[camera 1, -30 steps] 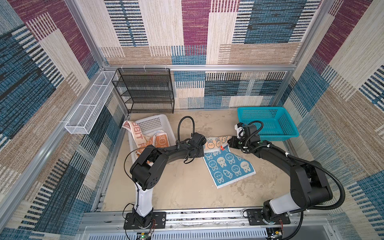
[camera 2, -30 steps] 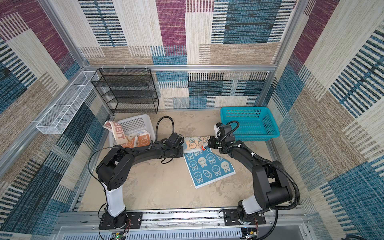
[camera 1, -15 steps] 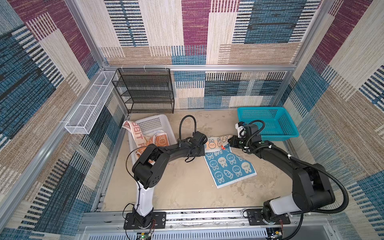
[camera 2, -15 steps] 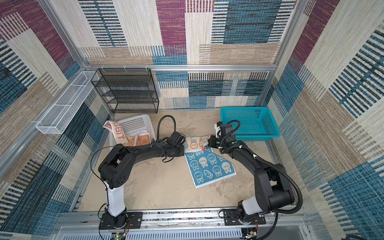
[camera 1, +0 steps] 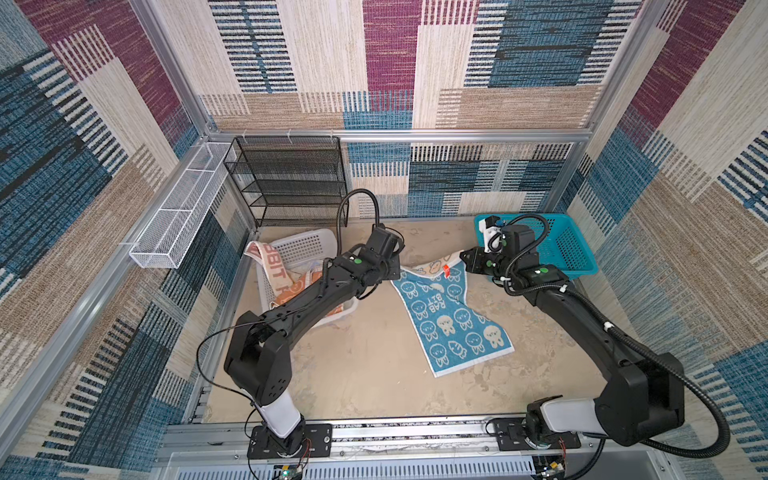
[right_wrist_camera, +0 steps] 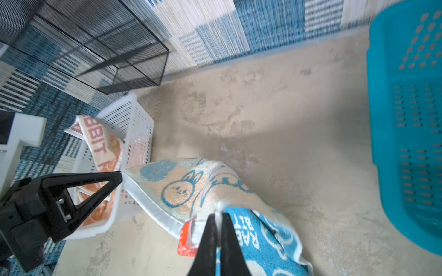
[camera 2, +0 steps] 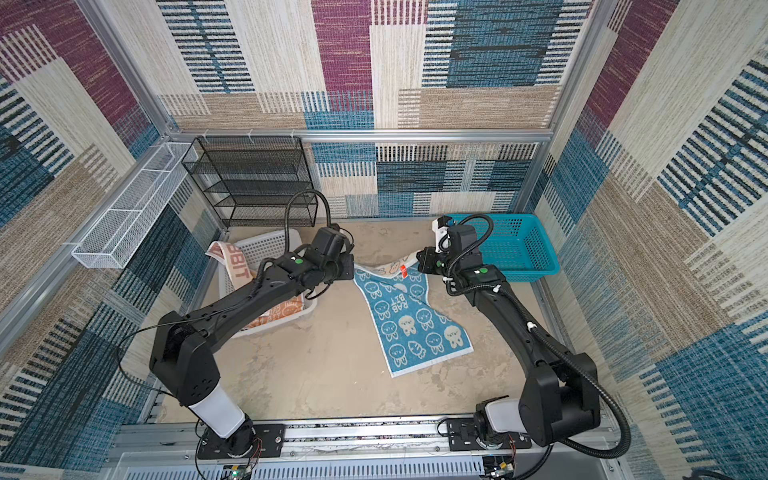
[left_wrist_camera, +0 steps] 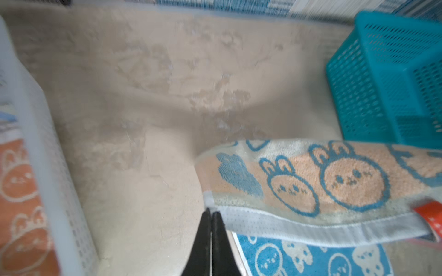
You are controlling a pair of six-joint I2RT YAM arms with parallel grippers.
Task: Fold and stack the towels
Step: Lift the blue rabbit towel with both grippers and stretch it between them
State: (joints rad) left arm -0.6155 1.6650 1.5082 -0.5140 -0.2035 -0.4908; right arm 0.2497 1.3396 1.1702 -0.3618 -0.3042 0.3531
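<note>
A towel with blue rabbit faces point(camera 1: 451, 320) point(camera 2: 411, 324) lies diagonally on the table, its far edge raised and showing a cream underside point(left_wrist_camera: 311, 176) point(right_wrist_camera: 181, 188). My left gripper point(camera 1: 400, 272) point(left_wrist_camera: 211, 213) is shut on that edge's left corner. The edge's right corner, beside an orange tag point(right_wrist_camera: 185, 239), is pinched in my shut right gripper point(camera 1: 466, 255) point(right_wrist_camera: 218, 215). Over the rim of the white basket point(camera 1: 307, 245) hangs the towel with "RABBIT" lettering point(camera 1: 272, 266). The towel with orange rabbits point(camera 1: 291, 293) lies inside that basket, partly hidden by my left arm.
A teal basket point(camera 1: 559, 245) point(left_wrist_camera: 387, 78) stands at the back right, close behind my right wrist. A black wire rack point(camera 1: 291, 178) stands against the back wall. A white wire tray point(camera 1: 178, 216) hangs on the left wall.
My left gripper's jaws have closed on the blue towel's far left corner. The right gripper has kept its hold, and the far edge between them has lifted well up.
</note>
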